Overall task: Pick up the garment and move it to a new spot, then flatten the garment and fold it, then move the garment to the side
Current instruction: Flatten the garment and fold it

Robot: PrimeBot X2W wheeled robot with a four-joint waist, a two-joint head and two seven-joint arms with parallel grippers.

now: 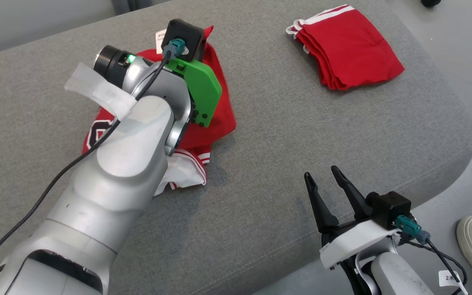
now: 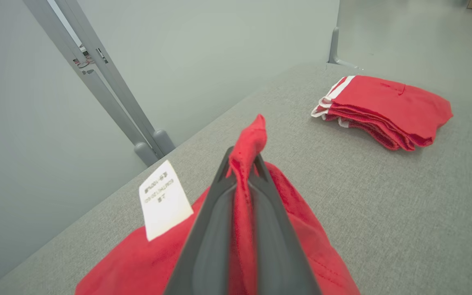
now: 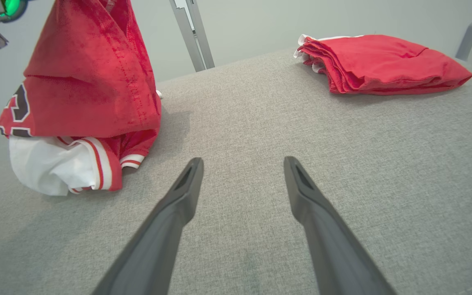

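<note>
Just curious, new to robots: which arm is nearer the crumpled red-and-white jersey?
Left. The left tool pinches a fold of the crumpled red-and-white jersey; the right tool hangs open, well apart from it.

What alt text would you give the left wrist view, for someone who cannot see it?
The left tool, shut, pinches a fold of the red garment between its two dark fingers, a white label showing beside them. On the grey padded surface beyond lies a folded stack of red cloth, with a pale wall behind.
</note>
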